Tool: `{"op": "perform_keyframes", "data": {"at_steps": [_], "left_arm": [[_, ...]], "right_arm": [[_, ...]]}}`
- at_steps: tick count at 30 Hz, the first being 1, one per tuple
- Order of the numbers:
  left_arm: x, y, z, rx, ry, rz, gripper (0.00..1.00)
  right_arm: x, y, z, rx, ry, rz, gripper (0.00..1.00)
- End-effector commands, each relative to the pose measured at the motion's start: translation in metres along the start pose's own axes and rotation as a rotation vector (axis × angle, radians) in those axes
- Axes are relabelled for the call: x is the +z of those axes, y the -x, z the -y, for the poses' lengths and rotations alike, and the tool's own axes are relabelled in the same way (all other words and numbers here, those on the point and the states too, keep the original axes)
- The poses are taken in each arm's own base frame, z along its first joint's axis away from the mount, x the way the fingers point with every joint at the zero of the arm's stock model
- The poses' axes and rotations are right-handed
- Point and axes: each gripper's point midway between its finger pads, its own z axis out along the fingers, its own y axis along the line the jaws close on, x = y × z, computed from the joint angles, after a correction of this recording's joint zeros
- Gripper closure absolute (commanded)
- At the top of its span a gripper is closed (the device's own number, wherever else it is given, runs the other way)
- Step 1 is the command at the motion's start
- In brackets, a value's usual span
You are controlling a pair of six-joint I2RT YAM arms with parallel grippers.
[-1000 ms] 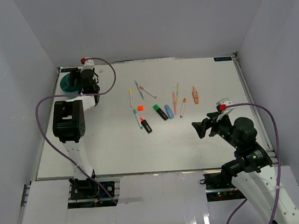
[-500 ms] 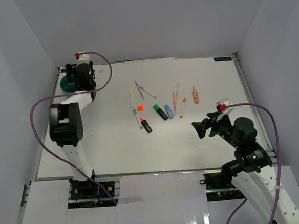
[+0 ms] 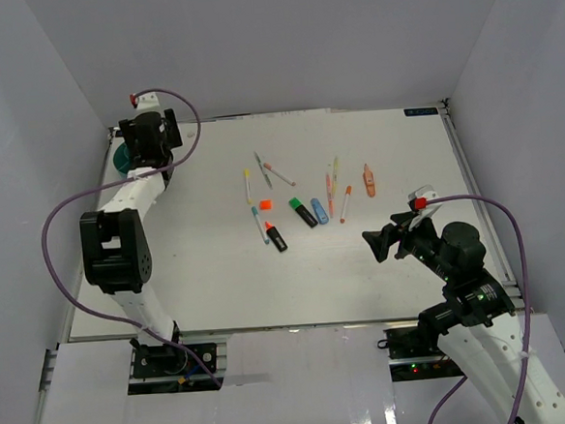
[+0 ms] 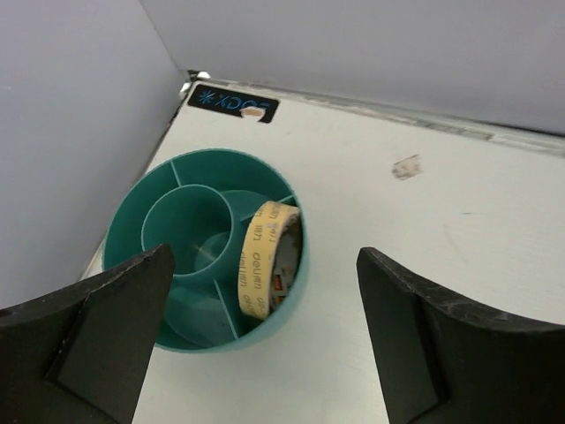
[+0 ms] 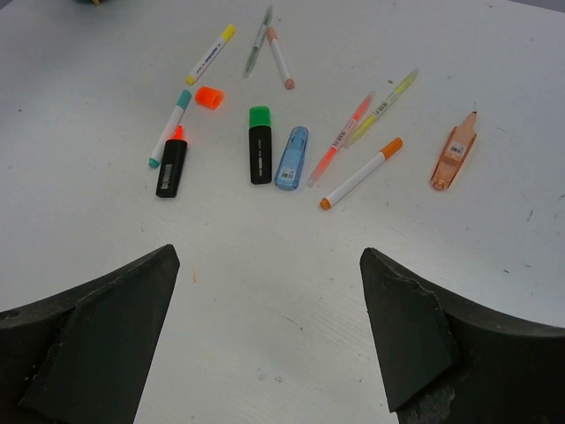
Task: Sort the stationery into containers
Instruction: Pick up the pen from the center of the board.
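The teal organiser (image 3: 122, 162) stands at the table's far left corner. In the left wrist view its rim (image 4: 119, 231) shows inner dividers, and a tan tape ring (image 4: 265, 256) stands on edge in one outer compartment. My left gripper (image 3: 146, 142) hangs open and empty above it (image 4: 263, 265). The rest of the stationery lies mid-table: a green highlighter (image 5: 259, 146), an orange-black highlighter (image 5: 171, 164), a blue one (image 5: 292, 157), a small orange piece (image 5: 209, 97) and several thin pens (image 5: 340, 140). My right gripper (image 3: 374, 242) is open and empty, near of them (image 5: 269, 254).
An orange correction pen (image 5: 455, 150) lies apart at the right of the group. The enclosure's side wall (image 4: 71, 106) stands close to the organiser's left. A black label (image 4: 233, 102) sits at the table's far edge.
My left gripper has risen a little and moved slightly back, staying over the organiser. The right arm and the stationery have not moved.
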Motion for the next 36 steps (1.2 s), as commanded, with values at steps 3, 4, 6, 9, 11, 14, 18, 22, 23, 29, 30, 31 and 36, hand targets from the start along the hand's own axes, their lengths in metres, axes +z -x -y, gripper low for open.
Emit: {"op": "perform_keyframes", "data": {"at_steps": [3,4,6,9,11,14,18,22,23,29,30,31,36], "left_arm": [[-0.062,0.054,0.014,-0.228,-0.197,-0.036,0.02],[-0.069,0.052,0.016,-0.245,-0.220,-0.058,0.02],[-0.091,0.042,0.023,-0.285,-0.285,-0.141,0.02],[-0.124,0.025,0.031,-0.324,-0.370,-0.232,0.02],[-0.144,0.014,0.038,-0.343,-0.436,-0.275,0.02],[-0.178,0.002,0.047,-0.379,-0.545,-0.308,0.02],[-0.204,-0.014,0.048,-0.373,-0.614,-0.323,0.02],[-0.222,-0.033,0.047,-0.384,-0.637,-0.328,0.02],[-0.226,-0.031,0.045,-0.387,-0.637,-0.311,0.02],[-0.236,-0.046,0.040,-0.395,-0.625,-0.295,0.02],[-0.236,-0.044,0.039,-0.397,-0.621,-0.287,0.02],[-0.236,-0.043,0.040,-0.401,-0.620,-0.286,0.02],[-0.235,-0.048,0.041,-0.418,-0.615,-0.316,0.02]], "right_arm": [[0.005,0.010,-0.004,0.006,0.024,0.012,0.10],[0.005,0.013,-0.004,0.013,0.021,0.003,0.10],[0.009,0.010,0.000,0.028,-0.003,-0.049,0.10],[0.013,0.015,0.005,0.042,-0.031,-0.121,0.10],[0.014,0.025,0.005,0.044,-0.034,-0.145,0.10],[0.025,0.029,0.004,0.063,-0.027,-0.195,0.10],[0.048,0.025,0.013,0.085,-0.063,-0.264,0.10],[0.074,0.018,0.031,0.125,-0.168,-0.349,0.09],[0.080,0.016,0.038,0.136,-0.208,-0.361,0.07],[0.130,-0.006,0.055,0.205,-0.288,-0.445,0.02],[0.135,-0.010,0.056,0.205,-0.298,-0.455,0.01],[0.141,-0.009,0.055,0.201,-0.297,-0.454,0.00],[0.162,-0.042,0.057,0.174,-0.356,-0.545,0.00]]}}
